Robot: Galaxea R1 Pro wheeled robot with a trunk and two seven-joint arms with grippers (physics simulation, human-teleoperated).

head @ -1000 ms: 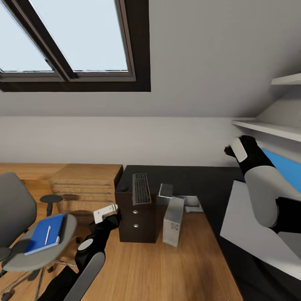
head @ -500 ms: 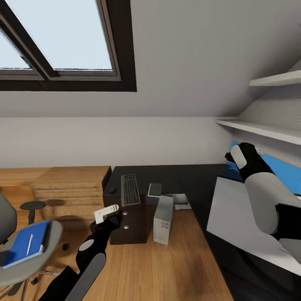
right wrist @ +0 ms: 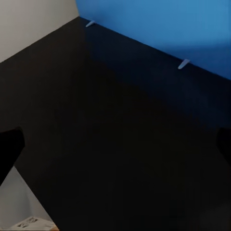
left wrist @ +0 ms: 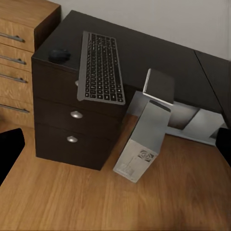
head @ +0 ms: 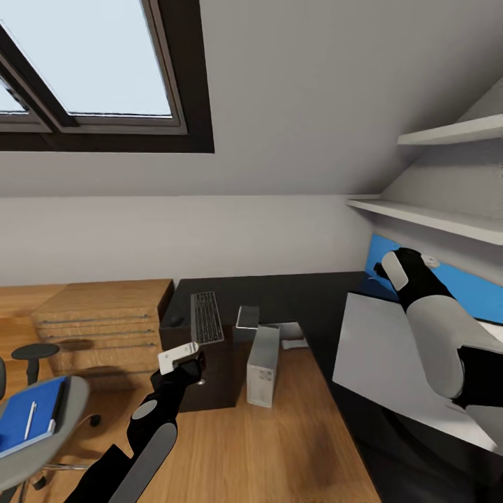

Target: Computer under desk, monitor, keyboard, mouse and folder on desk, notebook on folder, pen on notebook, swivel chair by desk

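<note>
Head view: folder (head: 28, 417) holds pen (head: 29, 420) on swivel chair (head: 66, 419) (partly cropped); grippers' jaw states apparently unreadable.

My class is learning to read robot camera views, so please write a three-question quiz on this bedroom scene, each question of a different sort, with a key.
1. True or false: the keyboard lies on the floor.
2. Multiple choice: the computer stands A) on the desk top, B) on the wood floor beside the drawers, C) on the swivel chair.
3. Fill the blank: the white pen lies on the blue ____ on the chair seat.

Key:
1. False: it lies on the black desk top, above the drawers.
2. B.
3. folder.
</note>
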